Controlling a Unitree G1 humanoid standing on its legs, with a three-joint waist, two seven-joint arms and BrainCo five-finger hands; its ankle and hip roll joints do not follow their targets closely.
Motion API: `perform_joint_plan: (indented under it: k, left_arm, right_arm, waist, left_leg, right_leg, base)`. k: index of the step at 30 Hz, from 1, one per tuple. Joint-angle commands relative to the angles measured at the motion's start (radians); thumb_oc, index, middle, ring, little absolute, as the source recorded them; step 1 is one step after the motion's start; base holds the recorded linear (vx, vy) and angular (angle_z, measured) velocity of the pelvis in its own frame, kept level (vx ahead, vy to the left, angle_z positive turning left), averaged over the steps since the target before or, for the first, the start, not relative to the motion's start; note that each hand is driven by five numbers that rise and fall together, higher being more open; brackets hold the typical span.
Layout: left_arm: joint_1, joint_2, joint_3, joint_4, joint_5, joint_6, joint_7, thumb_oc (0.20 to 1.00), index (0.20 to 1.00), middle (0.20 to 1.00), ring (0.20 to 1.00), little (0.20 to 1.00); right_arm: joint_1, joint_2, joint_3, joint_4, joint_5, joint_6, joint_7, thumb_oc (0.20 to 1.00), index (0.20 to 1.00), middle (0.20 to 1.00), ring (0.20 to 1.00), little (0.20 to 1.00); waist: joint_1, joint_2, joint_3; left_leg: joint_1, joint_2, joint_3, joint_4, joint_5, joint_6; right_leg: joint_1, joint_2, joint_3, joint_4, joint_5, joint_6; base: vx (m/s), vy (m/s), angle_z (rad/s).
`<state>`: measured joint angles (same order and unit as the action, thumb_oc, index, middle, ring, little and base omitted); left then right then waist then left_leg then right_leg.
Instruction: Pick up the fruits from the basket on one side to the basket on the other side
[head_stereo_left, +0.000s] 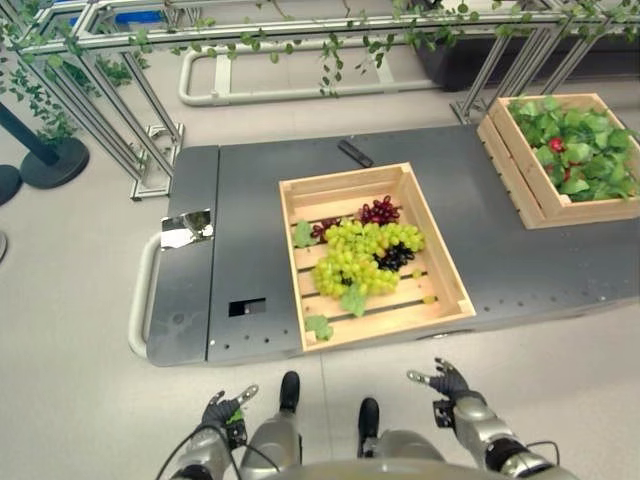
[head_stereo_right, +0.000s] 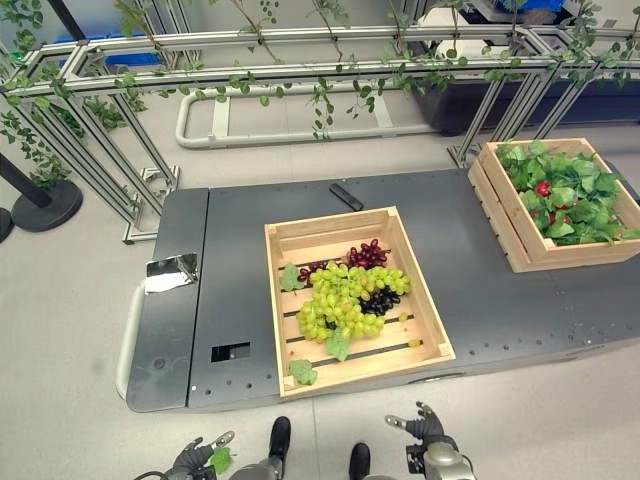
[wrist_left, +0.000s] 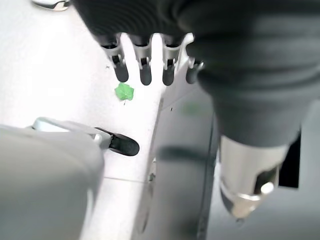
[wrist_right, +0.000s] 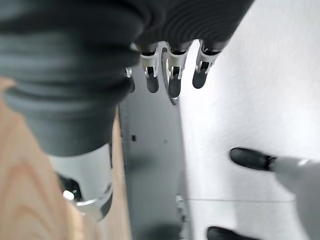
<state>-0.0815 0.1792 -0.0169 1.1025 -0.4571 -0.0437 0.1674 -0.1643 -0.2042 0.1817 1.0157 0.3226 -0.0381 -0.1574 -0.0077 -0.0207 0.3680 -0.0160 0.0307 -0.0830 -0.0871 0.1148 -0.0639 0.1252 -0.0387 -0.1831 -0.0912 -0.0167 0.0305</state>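
A wooden slatted crate (head_stereo_left: 344, 181) stands in the middle of a low dark platform (head_stereo_left: 250, 200). It holds a big bunch of green grapes (head_stereo_left: 358, 256), red grapes (head_stereo_left: 380, 210) at the back, dark grapes (head_stereo_left: 396, 257) and a few leaves. A second wooden crate (head_stereo_left: 523, 180) at the platform's far right is full of green leaves (head_stereo_left: 585, 150) with a red fruit (head_stereo_left: 556, 145) among them. My left hand (head_stereo_left: 226, 407) and right hand (head_stereo_left: 449, 382) hang low over the floor, short of the platform's near edge. Both are open with relaxed fingers (wrist_left: 145, 72) (wrist_right: 172, 80) and hold nothing.
A small black bar-shaped object (head_stereo_left: 354, 153) lies on the platform behind the grape crate. A shiny metal plate (head_stereo_left: 187, 228) sits at the platform's left. Metal frames hung with vines (head_stereo_left: 110, 100) stand behind and to the left. A loose green leaf (wrist_left: 124, 92) lies on the floor.
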Motion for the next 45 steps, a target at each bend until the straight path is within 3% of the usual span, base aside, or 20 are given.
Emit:
perform_joint_plan:
  k: [1, 6, 9, 15, 22, 28, 35, 45]
  left_arm:
    - [-0.069, 0.000, 0.003, -0.001, -0.052, -0.038, 0.003, 1.000, 1.000, 1.000, 1.000, 1.000]
    - [-0.075, 0.004, 0.019, -0.046, -0.079, -0.054, 0.016, 1.000, 1.000, 1.000, 1.000, 1.000]
    - [-0.059, 0.008, 0.014, -0.176, -0.063, -0.073, 0.042, 1.000, 1.000, 1.000, 1.000, 1.000]
    - [-0.018, 0.028, 0.025, -0.304, -0.031, -0.080, 0.073, 1.000, 1.000, 1.000, 1.000, 1.000]
    - [0.020, 0.054, 0.029, -0.443, 0.041, -0.059, 0.106, 1.000, 1.000, 1.000, 1.000, 1.000]
    - [0.030, 0.073, 0.024, -0.510, 0.080, -0.041, 0.114, 1.000, 1.000, 1.000, 1.000, 1.000]
    - [0.024, 0.101, -0.022, -0.586, 0.115, -0.017, 0.106, 1.000, 1.000, 1.000, 1.000, 1.000]
    - [0.018, 0.105, -0.056, -0.597, 0.122, -0.001, 0.119, 1.000, 1.000, 1.000, 1.000, 1.000]
  right_arm:
    - [-0.023, -0.005, -0.021, -0.141, 0.095, -0.054, 0.011, 1.000, 1.000, 1.000, 1.000, 1.000]
    - [-0.017, -0.028, -0.018, -0.320, 0.072, -0.079, 0.005, 1.000, 1.000, 1.000, 1.000, 1.000]
    - [-0.013, -0.079, -0.012, -0.554, -0.032, -0.092, -0.009, 1.000, 1.000, 1.000, 1.000, 1.000]
    - [0.004, -0.121, -0.065, -0.864, -0.086, -0.096, -0.024, 1.000, 1.000, 1.000, 1.000, 1.000]
    - [-0.013, -0.157, -0.094, -0.995, -0.169, -0.057, -0.041, 1.000, 1.000, 1.000, 1.000, 1.000]
    - [-0.103, -0.210, -0.080, -0.940, -0.270, 0.004, -0.061, 1.000, 1.000, 1.000, 1.000, 1.000]
    - [-0.402, -0.295, 0.071, -0.781, -0.408, 0.085, -0.067, 1.000, 1.000, 1.000, 1.000, 1.000]
    - [-0.629, -0.299, 0.224, -0.599, -0.396, 0.115, -0.031, 1.000, 1.000, 1.000, 1.000, 1.000]
  waist:
    - [0.015, -0.027, 0.020]
    - [0.014, -0.045, 0.022]
    - [0.017, -0.059, 0.030]
    - [0.025, -0.084, 0.031]
    - [0.047, -0.115, 0.036]
    - [0.072, -0.133, 0.042]
    - [0.134, -0.154, 0.065]
    - [0.185, -0.186, 0.085]
  left_leg:
    - [0.047, 0.060, 0.021, 0.028, -0.113, -0.050]
    - [0.037, 0.062, 0.027, 0.022, -0.108, -0.050]
    - [0.022, 0.063, 0.028, 0.020, -0.101, -0.047]
    - [0.005, 0.067, 0.029, 0.017, -0.096, -0.046]
    - [-0.007, 0.064, 0.027, 0.016, -0.094, -0.042]
    - [-0.016, 0.059, 0.018, 0.017, -0.095, -0.038]
    - [-0.049, 0.051, -0.002, 0.021, -0.084, -0.033]
    - [-0.068, 0.048, -0.027, 0.024, -0.078, -0.032]
  right_leg:
    - [-0.083, -0.107, -0.023, 0.012, -0.005, 0.132]
    - [-0.101, -0.110, -0.017, 0.011, 0.004, 0.138]
    - [-0.117, -0.111, -0.013, 0.011, 0.013, 0.143]
    - [-0.136, -0.114, -0.014, 0.009, 0.021, 0.148]
    - [-0.145, -0.118, -0.018, 0.010, 0.026, 0.152]
    - [-0.154, -0.123, -0.023, 0.011, 0.036, 0.155]
    - [-0.175, -0.127, -0.034, 0.012, 0.052, 0.157]
    - [-0.179, -0.129, -0.049, 0.019, 0.056, 0.158]
  base:
    - [0.00, 0.000, 0.00]
    - [-0.01, 0.010, -0.03]
    - [-0.02, 0.011, -0.05]
    - [-0.01, 0.014, -0.07]
    - [0.00, 0.000, -0.01]
    - [-0.01, -0.001, 0.02]
    - [-0.02, -0.006, 0.08]
    - [-0.01, -0.007, 0.09]
